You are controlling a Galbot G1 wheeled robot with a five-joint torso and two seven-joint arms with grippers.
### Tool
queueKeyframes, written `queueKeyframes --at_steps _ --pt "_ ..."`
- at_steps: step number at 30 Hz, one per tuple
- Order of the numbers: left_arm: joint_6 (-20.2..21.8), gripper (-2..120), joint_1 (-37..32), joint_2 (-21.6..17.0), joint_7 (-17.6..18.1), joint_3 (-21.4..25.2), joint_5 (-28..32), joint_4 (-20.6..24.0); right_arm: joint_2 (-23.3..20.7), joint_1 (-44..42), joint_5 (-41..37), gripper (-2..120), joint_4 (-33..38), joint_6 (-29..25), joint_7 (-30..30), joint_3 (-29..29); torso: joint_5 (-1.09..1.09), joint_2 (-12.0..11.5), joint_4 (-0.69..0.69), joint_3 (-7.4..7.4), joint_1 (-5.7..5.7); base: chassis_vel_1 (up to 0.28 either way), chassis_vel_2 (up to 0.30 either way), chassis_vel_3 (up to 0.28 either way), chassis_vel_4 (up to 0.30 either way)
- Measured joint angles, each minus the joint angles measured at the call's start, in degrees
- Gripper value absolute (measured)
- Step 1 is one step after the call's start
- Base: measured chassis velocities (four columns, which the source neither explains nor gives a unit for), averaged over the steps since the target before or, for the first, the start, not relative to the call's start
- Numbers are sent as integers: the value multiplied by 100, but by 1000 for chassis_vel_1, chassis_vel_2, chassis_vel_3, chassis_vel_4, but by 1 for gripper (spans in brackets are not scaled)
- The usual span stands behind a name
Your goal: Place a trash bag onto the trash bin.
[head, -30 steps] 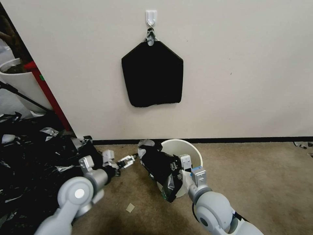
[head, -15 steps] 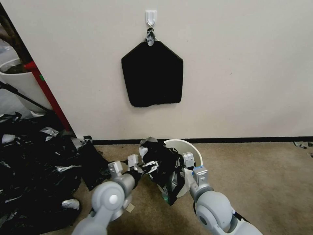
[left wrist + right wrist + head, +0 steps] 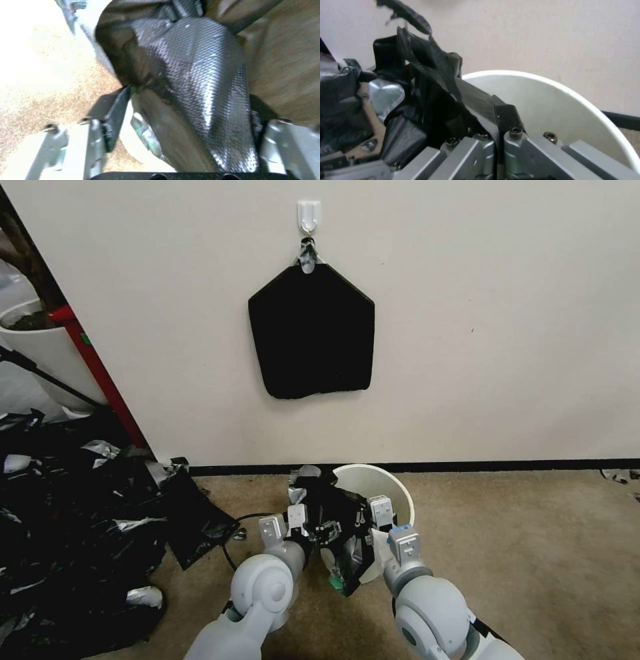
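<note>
- Right pincer (image 3: 498, 140) was clenched on a fold of the trash bag (image 3: 430, 100), its fingers pressed together with black film pinched between them, at the rim of the trash bin (image 3: 553, 100).
- Left pincer (image 3: 186, 130) stood released, one finger (image 3: 115, 117) on each side of a glossy, wrinkled bulge of the trash bag (image 3: 200, 87); whether the pads touched the film could not be told.
- Head view placed both pincers side by side at the bin, left pincer (image 3: 327, 528) against the bag's left side, right pincer (image 3: 363, 520) at the rim.
- Trash bag (image 3: 337, 513) lay bunched over the left part of the trash bin (image 3: 393, 487), hanging down its outer wall; the bin's right part stood uncovered.
- Bin rested on the carpet floor (image 3: 533, 553) near the wall (image 3: 500, 347).
- Heap of black plastic (image 3: 73, 527) lay to the left, apart from the bin.
- Flat black stack of bags (image 3: 311, 333) hung from a wall hook (image 3: 309, 215).
</note>
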State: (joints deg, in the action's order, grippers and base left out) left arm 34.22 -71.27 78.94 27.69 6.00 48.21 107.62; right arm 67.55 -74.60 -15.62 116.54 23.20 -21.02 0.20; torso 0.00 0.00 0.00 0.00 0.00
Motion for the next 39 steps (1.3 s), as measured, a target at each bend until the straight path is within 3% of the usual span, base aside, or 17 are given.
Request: queueKeyframes --at_steps 9,14,17,19,25,33,37,39 --pt "671 33 95 -152 49 -62 -284 -55 -62 35 246 0 -171 -211 -22 54 2 1 2 -1 0 0 0 0 0" --pt "772 19 133 -255 9 12 -329 -62 -131 24 449 0 -250 -335 -22 100 0 1 1 0 0 0 0 0 0" --pt "701 4 141 -419 -401 217 -282 -4 -270 -19 483 0 -172 -503 -12 151 -4 0 -2 1 0 0 0 0 0" --pt "672 3 141 -468 -507 262 -283 13 -302 -23 455 0 -140 -569 0 160 -3 0 -3 0 0 0 0 0 0" --pt "584 3 103 -941 -1457 488 -529 202 -537 28 -70 0 287 -823 213 394 -2 0 0 1 0 0 0 0 0" --pt "505 3 77 -1479 -2247 637 -948 521 -855 80 -687 0 389 -268 -42 936 0 0 0 1 0 0 0 0 0" --pt "424 3 72 -1547 -2446 680 -1066 572 -960 38 -983 0 415 -85 -144 1006 -1 0 0 1 0 0 0 0 0" --pt "256 3 65 -1570 -2705 775 -1194 653 -1135 -64 -1672 0 469 213 -345 1096 -1 0 0 0 0 0 0 0 0"
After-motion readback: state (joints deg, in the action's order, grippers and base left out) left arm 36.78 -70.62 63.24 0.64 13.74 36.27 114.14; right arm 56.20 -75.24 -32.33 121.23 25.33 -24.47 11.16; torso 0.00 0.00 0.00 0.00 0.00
